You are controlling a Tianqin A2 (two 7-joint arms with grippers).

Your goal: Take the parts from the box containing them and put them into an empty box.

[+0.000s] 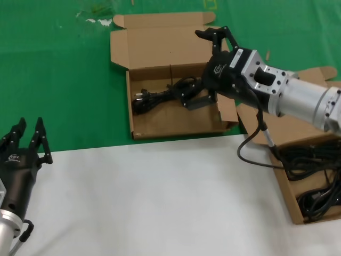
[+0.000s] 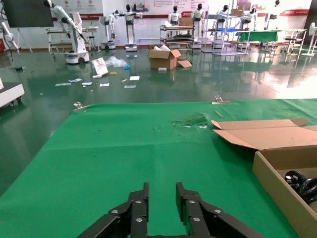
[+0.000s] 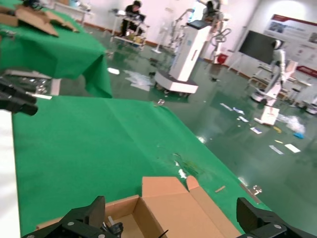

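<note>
The right gripper [image 1: 216, 37] hangs over the open cardboard mailer box [image 1: 160, 48] in the upper centre of the head view, its fingers spread wide apart with nothing between them. One coiled black power cord [image 1: 160, 96] lies on the floor of that box, its plug toward the box's left wall, just beside and partly under the gripper's wrist. At the right edge of the head view a second, slanted cardboard box [image 1: 290, 194] holds more black power cords [image 1: 314, 176], tangled together. The left gripper [image 1: 29, 140] rests at the lower left, over the edge where the white tabletop [image 1: 160, 202] meets the green mat [image 1: 58, 80], its fingers slightly parted and holding nothing
</note>
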